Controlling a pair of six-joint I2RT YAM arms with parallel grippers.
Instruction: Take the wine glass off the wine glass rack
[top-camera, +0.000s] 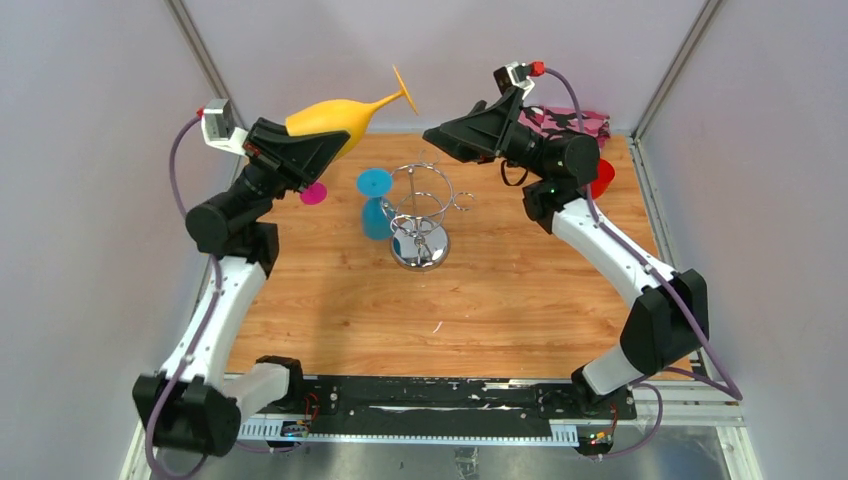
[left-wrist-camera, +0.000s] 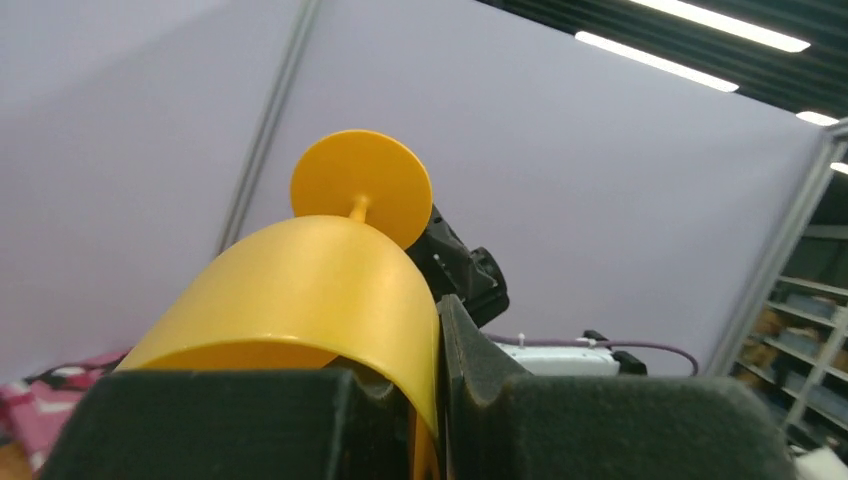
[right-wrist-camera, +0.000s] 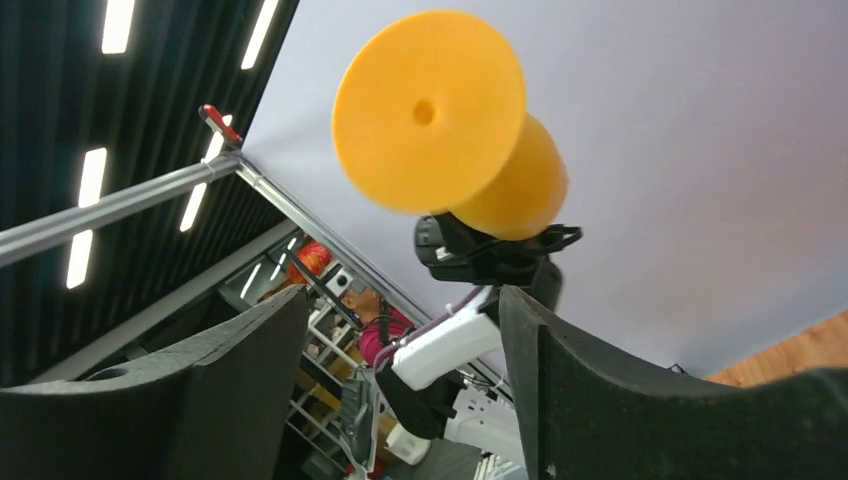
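My left gripper (top-camera: 335, 140) is shut on the rim of a yellow wine glass (top-camera: 335, 116) and holds it high in the air, on its side, with the foot (top-camera: 405, 90) pointing right. In the left wrist view the yellow wine glass (left-wrist-camera: 300, 290) has its wall pinched between the fingers of my left gripper (left-wrist-camera: 440, 400). My right gripper (top-camera: 437, 135) is open and empty, facing the glass foot (right-wrist-camera: 430, 110) from a short way off; the right wrist view shows my right gripper (right-wrist-camera: 400, 340) with its jaws wide apart. The chrome wine glass rack (top-camera: 420, 215) stands below on the table.
A blue wine glass (top-camera: 375, 205) is at the rack's left side, foot up. A magenta disc (top-camera: 313, 193) shows beside the left arm. A red object (top-camera: 602, 178) and a pink-and-black cloth (top-camera: 570, 122) lie at the back right behind the right arm.
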